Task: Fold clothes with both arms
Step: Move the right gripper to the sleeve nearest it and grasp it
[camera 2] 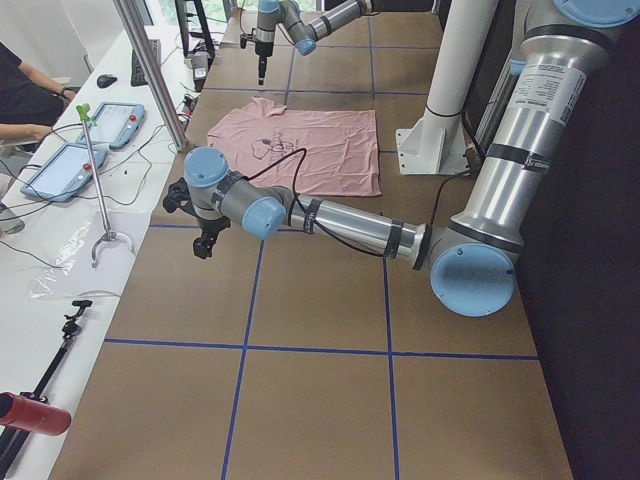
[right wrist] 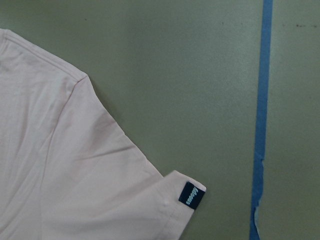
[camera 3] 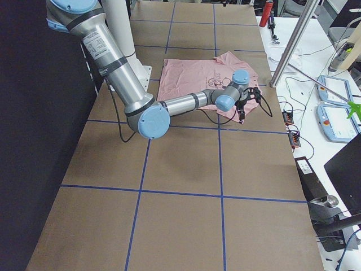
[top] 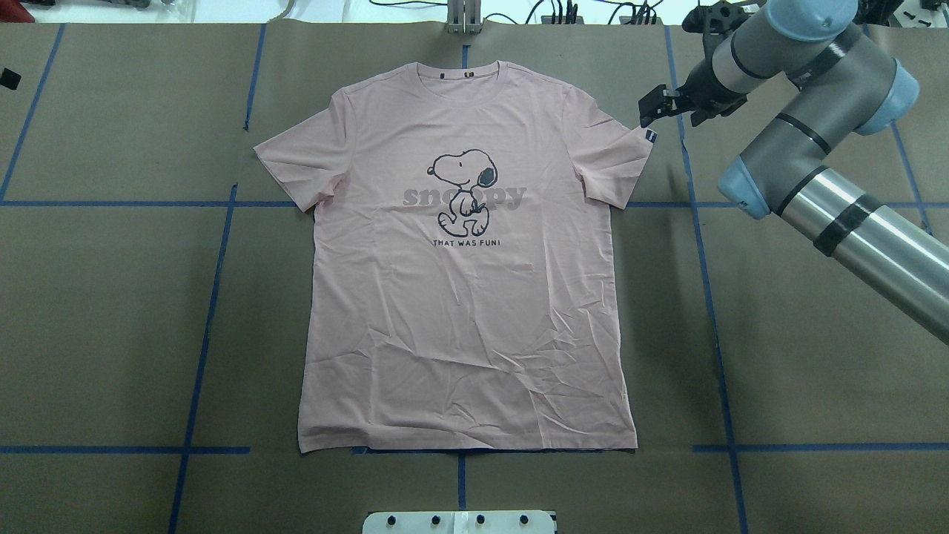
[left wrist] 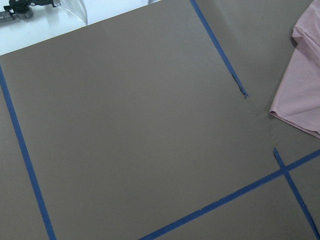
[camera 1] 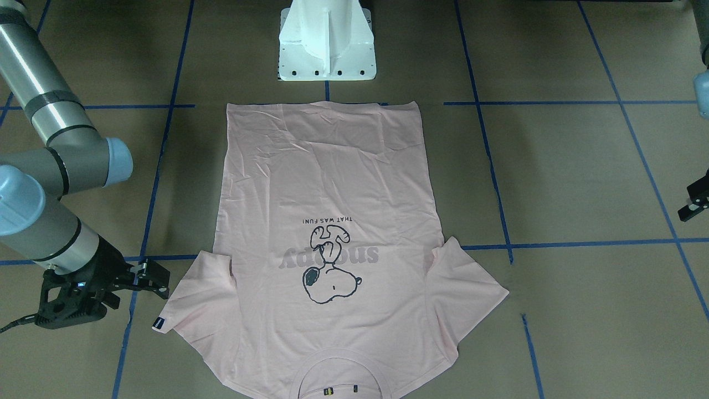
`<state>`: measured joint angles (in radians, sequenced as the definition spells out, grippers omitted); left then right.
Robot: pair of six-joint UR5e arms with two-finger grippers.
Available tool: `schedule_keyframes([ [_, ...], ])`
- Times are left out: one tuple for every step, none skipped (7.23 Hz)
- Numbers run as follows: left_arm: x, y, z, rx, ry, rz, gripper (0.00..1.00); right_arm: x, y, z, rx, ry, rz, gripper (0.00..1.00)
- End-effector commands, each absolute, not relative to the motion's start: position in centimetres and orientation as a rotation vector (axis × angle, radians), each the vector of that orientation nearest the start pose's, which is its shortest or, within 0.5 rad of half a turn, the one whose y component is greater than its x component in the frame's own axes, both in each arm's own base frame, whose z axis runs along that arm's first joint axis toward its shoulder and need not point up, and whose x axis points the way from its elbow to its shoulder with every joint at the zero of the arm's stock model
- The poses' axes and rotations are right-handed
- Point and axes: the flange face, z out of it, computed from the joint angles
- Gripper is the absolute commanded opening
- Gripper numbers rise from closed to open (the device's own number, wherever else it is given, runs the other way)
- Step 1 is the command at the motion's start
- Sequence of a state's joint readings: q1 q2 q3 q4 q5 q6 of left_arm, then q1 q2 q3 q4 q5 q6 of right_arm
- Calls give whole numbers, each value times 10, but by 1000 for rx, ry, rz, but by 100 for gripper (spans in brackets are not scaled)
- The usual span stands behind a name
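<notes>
A wide table (top: 111,319) covered in brown paper and crossed with blue tape lines fills the room in front of me. The right arm (top: 838,215) reaches over its far right part, and the left arm (camera 2: 350,225) stretches high across the opposite end. Between them a pale pink T-shirt (top: 467,319) lies flat and face up in the middle of the table, sleeves spread out; its hem sits close to the white pedestal (camera 1: 327,50) and its neck points away from the robot. The cloth is lightly creased, mostly in the lower half.

The right gripper (top: 656,107) hangs just beside the tip of the sleeve on the robot's right, holding no cloth; I cannot tell how wide its jaws stand. The left gripper (camera 1: 695,202) is out over bare paper, well apart from the other sleeve, with only a black edge of it showing, so I cannot tell its jaws either.

On the chest is a dark cartoon dog (top: 463,185) walking across grey lettering, with a small line of dark text under it. The ribbed collar (camera 1: 339,354) lies round and flat, and a small dark tag (right wrist: 192,195) sticks out from the hem of the sleeve beside the right gripper.
</notes>
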<state>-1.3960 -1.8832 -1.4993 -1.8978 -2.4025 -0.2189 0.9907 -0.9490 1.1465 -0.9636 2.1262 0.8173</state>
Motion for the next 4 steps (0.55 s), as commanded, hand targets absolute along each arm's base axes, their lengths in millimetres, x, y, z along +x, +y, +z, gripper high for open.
schedule_keyframes([
  [56, -634, 471, 367, 907, 152, 100, -374, -700, 448, 264, -886, -5, 99],
  [56, -634, 469, 365, 910, 141, 100, -380, -699, 457, 253, -870, -6, 99],
  [55, -635, 469, 365, 909, 140, 100, -385, -703, 453, 255, -865, -6, 99],
  [55, -635, 469, 366, 910, 139, 100, -392, -709, 445, 256, -863, -9, 97],
])
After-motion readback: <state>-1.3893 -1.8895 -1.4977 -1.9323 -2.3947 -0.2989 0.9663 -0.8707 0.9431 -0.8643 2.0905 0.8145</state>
